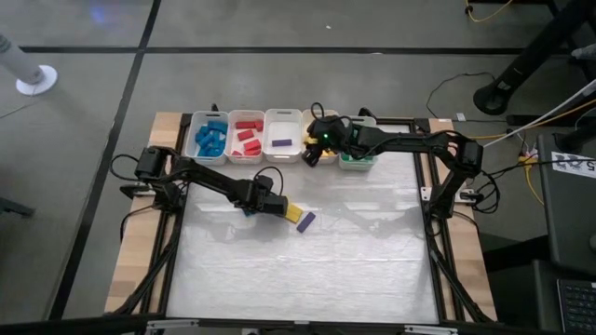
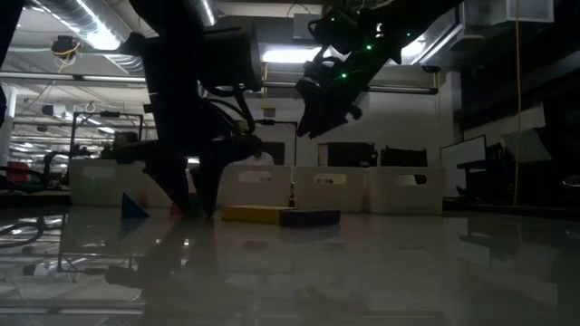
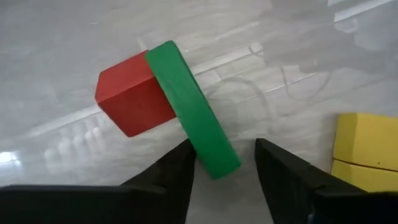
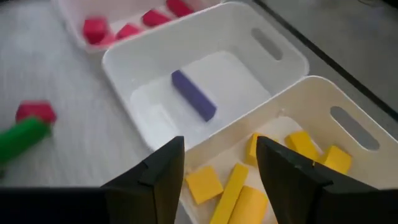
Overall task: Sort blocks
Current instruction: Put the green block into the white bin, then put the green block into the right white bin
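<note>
— What is the left pincer doing?
— It is straddling the green block on the bench, fingers apart, not yet pinching. A red block is touching that green block.
— And the right pincer?
— It is hanging open and empty over the yellow blocks in their bin, in the row of 5 bins.

The left arm reaches toward three o'clock, its left end effector low, fingers parted. The right arm stretches toward nine o'clock, right end effector raised, fingers parted.
</note>
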`<state>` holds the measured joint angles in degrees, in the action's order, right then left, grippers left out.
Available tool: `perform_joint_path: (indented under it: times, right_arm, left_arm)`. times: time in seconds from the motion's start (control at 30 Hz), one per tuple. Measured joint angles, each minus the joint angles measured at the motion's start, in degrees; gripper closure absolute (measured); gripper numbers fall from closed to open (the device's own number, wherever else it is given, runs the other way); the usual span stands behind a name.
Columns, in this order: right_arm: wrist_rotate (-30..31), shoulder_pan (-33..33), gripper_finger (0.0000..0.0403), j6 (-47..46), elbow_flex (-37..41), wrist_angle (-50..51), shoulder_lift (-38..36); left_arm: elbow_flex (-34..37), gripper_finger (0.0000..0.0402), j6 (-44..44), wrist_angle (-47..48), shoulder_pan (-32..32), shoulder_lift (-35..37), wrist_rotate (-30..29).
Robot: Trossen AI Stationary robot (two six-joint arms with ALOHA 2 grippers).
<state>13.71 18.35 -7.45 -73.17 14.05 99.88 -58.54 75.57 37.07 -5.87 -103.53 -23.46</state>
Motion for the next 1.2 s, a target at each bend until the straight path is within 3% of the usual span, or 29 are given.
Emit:
perform_joint_path:
  times: [0.3,0.43,0.63,0.77,0.97,1.07,1.2]
  right_arm:
    - [-3.9,0.0,0.0203,11.1,0.0,11.4,-1.3]
    - [-8.9,0.0,0.0203,13.6,0.0,15.6,-3.1]
    - [-16.9,0.0,0.0203,14.0,0.0,17.2,-3.8]
    - [-16.9,0.0,0.0203,14.0,0.0,17.2,-3.8]
    - [-16.8,0.0,0.0203,14.0,0.0,17.0,-3.8]
    - [-16.8,0.0,0.0203,14.0,0.0,17.1,-3.8]
    - [-16.8,0.0,0.0203,13.9,0.0,17.5,-3.8]
  left_arm:
    - [0.0,0.0353,-8.7,-0.7,0.0,0.3,0.0]
    - [0.0,0.0395,-12.1,-0.6,-0.1,1.3,-3.4]
    - [0.0,0.0394,-13.1,-0.1,0.3,1.9,-3.9]
    - [-0.2,0.0399,-16.0,-0.4,0.5,2.2,-3.9]
    - [-3.2,0.0392,-29.5,-0.5,3.1,2.2,-4.0]
    - [-3.6,0.0378,-37.0,-1.7,4.9,2.2,-4.1]
    - [-3.6,0.0342,-39.6,-1.6,7.4,2.2,-4.0]
